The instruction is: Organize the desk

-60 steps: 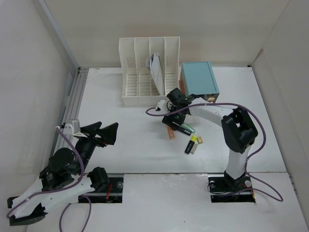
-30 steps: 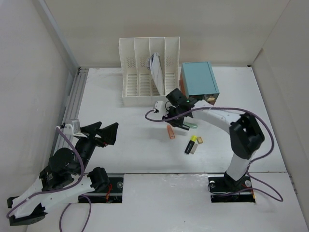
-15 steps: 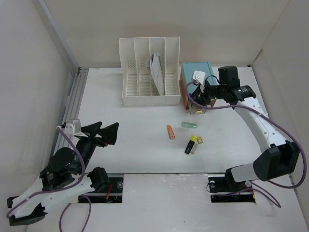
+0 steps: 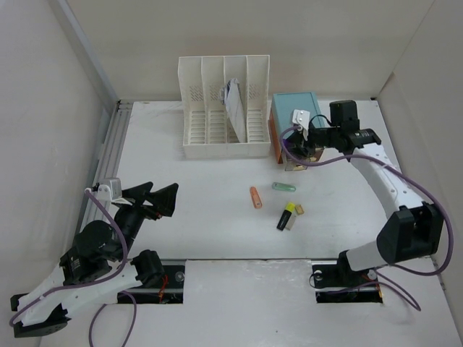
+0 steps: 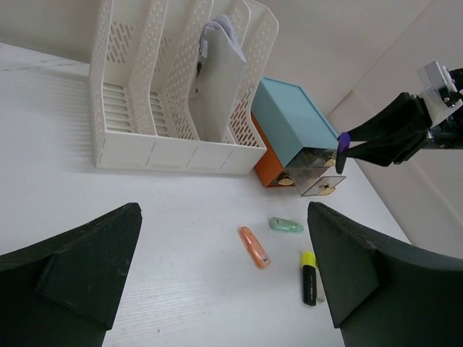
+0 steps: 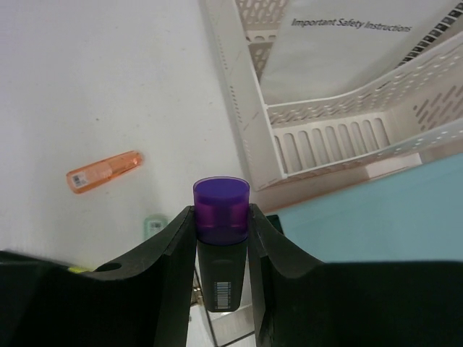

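On the white desk [image 4: 181,195] lie an orange highlighter [image 4: 255,196], a pale green one [image 4: 283,186] and a black one with a yellow cap [image 4: 286,216]. My right gripper [image 4: 298,144] is shut on a black highlighter with a purple cap [image 6: 221,217], held above the pulled-out clear drawer [image 5: 322,181] of the teal drawer box [image 4: 293,116]. In the left wrist view the purple cap [image 5: 343,141] shows at the fingertips. My left gripper [image 4: 165,200] is open and empty at the near left, far from the highlighters.
A white slotted file rack [image 4: 224,108] with a paper booklet [image 4: 235,105] stands at the back beside the teal box. A grey rail [image 4: 108,155] runs along the left edge. White panel walls surround the desk.
My right arm lifted the purple-capped highlighter from among the others at the desk's middle and swung back right to the teal box's open drawer. The left arm has not moved.
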Action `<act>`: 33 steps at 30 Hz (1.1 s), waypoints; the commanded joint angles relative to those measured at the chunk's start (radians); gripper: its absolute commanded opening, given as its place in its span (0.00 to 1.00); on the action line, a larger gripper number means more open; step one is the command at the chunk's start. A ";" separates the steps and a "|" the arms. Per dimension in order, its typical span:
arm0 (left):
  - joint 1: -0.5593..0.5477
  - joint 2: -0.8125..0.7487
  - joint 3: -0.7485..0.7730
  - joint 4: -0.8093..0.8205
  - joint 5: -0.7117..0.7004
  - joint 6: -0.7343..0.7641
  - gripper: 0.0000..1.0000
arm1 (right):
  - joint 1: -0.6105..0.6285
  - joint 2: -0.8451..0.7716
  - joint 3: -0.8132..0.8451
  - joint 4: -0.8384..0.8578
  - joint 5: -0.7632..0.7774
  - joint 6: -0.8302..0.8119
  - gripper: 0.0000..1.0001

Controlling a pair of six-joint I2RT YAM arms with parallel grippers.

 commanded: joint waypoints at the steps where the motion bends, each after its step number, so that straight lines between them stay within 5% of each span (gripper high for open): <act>1: 0.008 0.011 -0.009 0.039 0.006 0.017 0.98 | -0.033 0.034 0.024 0.088 -0.070 -0.054 0.02; 15: 0.008 0.011 -0.009 0.039 0.006 0.008 0.98 | -0.061 0.155 0.049 0.065 -0.023 -0.219 0.01; 17: 0.008 0.020 -0.009 0.039 0.006 0.008 0.98 | -0.061 0.134 0.037 0.065 -0.023 -0.219 0.18; 19: 0.008 0.020 -0.009 0.039 0.006 0.008 0.98 | -0.061 0.123 0.027 0.065 -0.023 -0.209 0.50; 25: 0.008 0.020 -0.009 0.039 0.006 0.008 0.98 | -0.070 0.079 0.018 0.077 -0.040 -0.170 0.52; 27: 0.008 0.020 -0.009 0.039 0.006 0.008 0.98 | -0.070 0.068 0.018 0.077 -0.061 -0.160 0.43; 30: 0.008 0.020 -0.009 0.039 0.006 0.008 0.98 | -0.080 0.027 0.018 0.053 -0.116 -0.134 0.03; 33: 0.008 0.020 -0.009 0.039 0.006 0.008 0.98 | -0.080 0.016 0.018 -0.024 -0.142 -0.134 0.00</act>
